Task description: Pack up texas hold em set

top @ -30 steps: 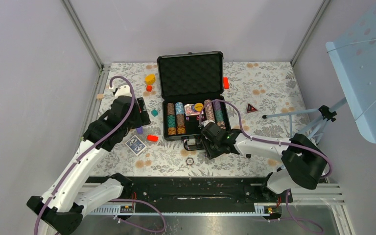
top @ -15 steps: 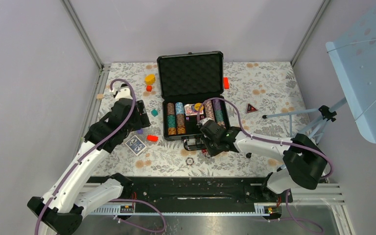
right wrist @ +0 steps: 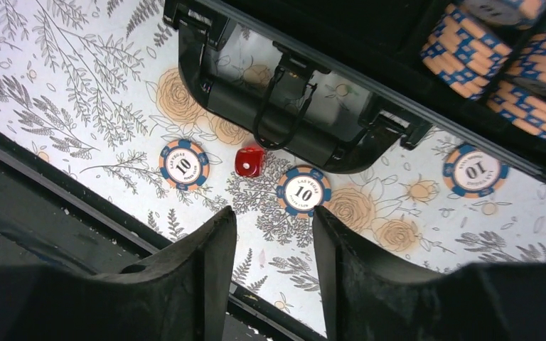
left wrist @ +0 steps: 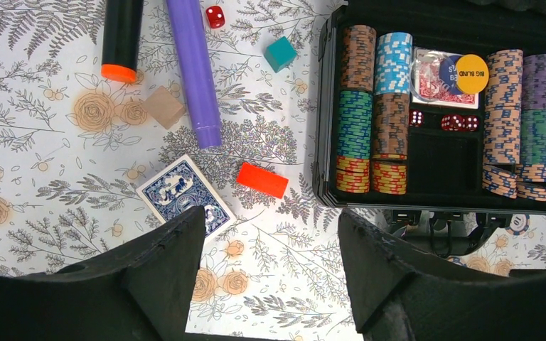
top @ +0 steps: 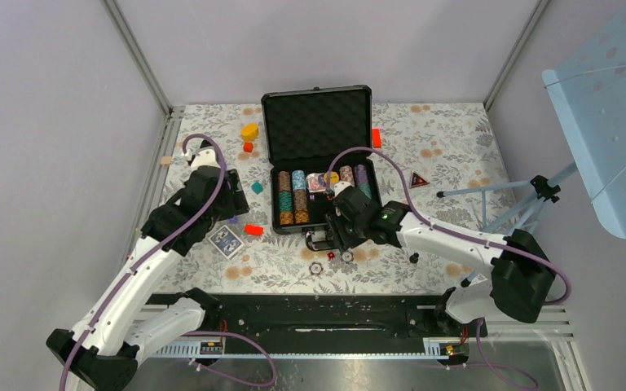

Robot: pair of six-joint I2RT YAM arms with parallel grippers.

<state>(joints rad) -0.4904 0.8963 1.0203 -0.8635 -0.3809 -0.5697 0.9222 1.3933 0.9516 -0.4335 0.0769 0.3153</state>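
item: case (top: 316,126), open, chips (left wrist: 356,121) racked inside. we judge strays are being gathered: right gripper (right wrist: 274,227) parted, empty, above loose chip (right wrist: 303,191) just before the case; left gripper (left wrist: 270,227) wide, empty, near card deck (left wrist: 185,194). next, we judge: descend, pinch.

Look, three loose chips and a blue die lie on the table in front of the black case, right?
Not quite: the die is red, not blue; the right wrist view shows it. The three loose chips do lie on the table in front of the black case.
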